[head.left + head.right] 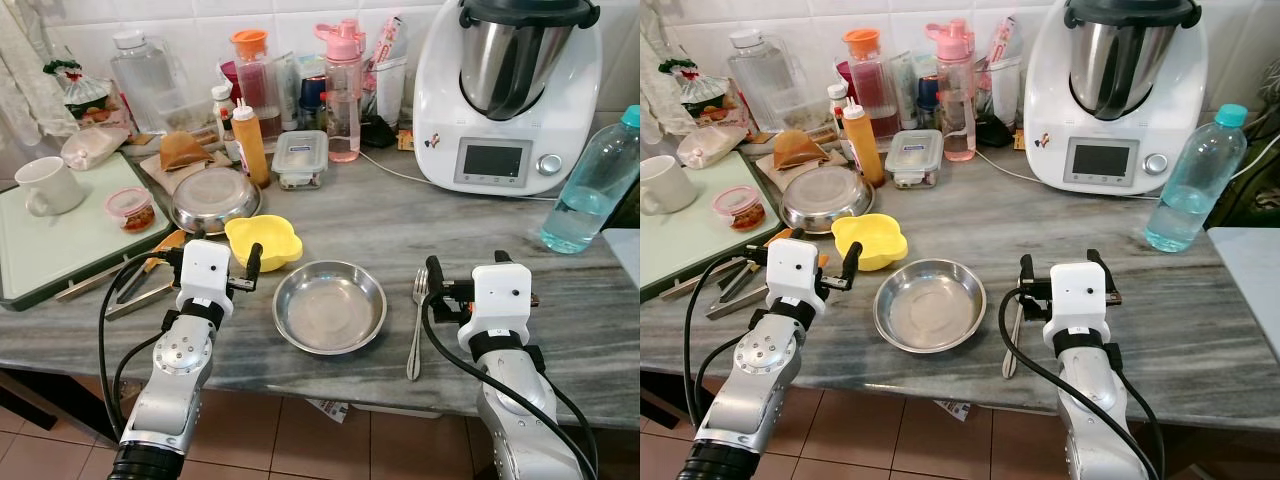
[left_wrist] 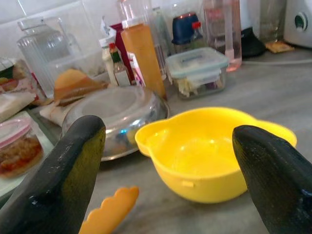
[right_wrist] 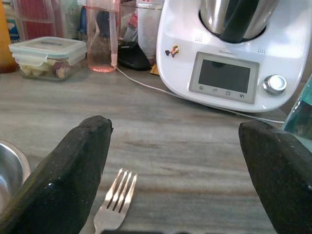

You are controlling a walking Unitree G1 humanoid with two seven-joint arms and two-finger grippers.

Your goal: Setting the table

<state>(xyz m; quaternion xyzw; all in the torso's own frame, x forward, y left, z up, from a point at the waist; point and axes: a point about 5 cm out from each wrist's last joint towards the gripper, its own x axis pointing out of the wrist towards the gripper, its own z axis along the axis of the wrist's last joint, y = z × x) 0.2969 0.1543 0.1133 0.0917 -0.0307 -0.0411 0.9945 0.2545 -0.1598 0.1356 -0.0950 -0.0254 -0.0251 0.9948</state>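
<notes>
An empty steel plate (image 1: 330,306) sits on the grey marble counter (image 1: 400,220) near its front edge. A steel fork (image 1: 417,322) lies just right of it, tines pointing away from me. A yellow bowl (image 1: 264,241) stands behind the plate to the left. My left gripper (image 1: 212,263) is open just in front of the yellow bowl, its fingers (image 2: 58,180) either side of it in the left wrist view. My right gripper (image 1: 468,272) is open over the counter, right beside the fork's tines (image 3: 117,197). Neither holds anything.
Behind stand a white food processor (image 1: 505,95), a water bottle (image 1: 590,185), a pink bottle (image 1: 343,90), an orange sauce bottle (image 1: 250,140), a lidded food box (image 1: 300,158) and an upturned steel bowl (image 1: 212,198). A green board (image 1: 60,235) carries a white mug (image 1: 45,185). Tongs (image 1: 140,285) lie left.
</notes>
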